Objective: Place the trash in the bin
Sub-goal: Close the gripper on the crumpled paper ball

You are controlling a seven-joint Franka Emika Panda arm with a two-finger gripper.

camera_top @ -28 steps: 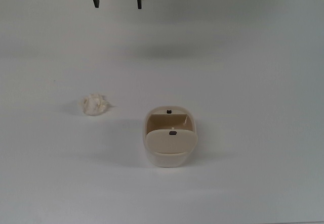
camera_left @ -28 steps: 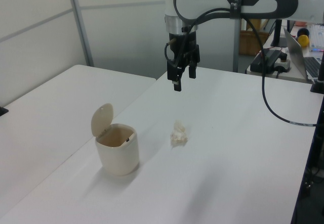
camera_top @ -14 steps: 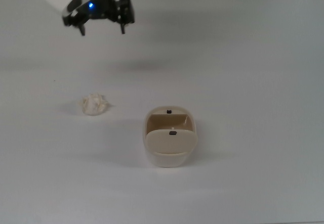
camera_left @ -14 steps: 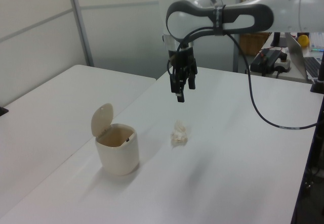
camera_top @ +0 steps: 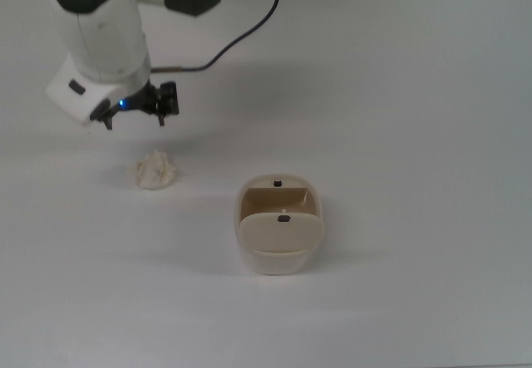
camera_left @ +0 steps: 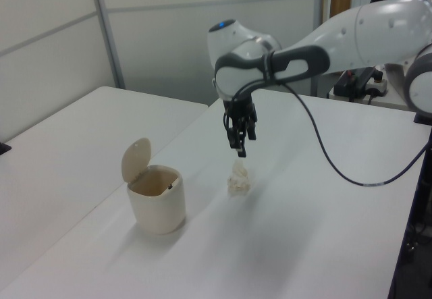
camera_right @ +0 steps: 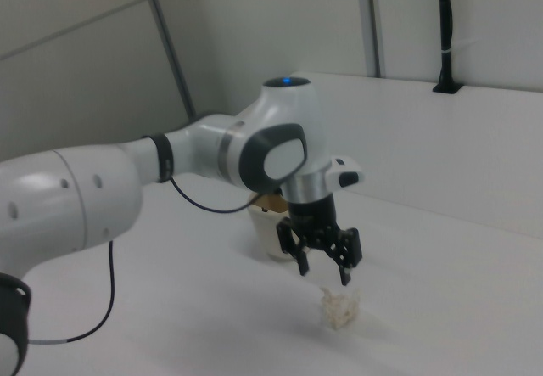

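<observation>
The hand [camera_top: 134, 117] hangs released just above the trash [camera_top: 155, 170], which probably lies slightly toward the bin [camera_top: 279, 235] from it; the wad is roundish.

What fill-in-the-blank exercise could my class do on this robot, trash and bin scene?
1. The claw hangs open just above the ____.
2. The trash lies on the white ____.
3. The bin has its flap lid standing ____.
4. In the top view, the trash lies to the ____ of the bin.

Missing words: trash; table; open; left
</observation>
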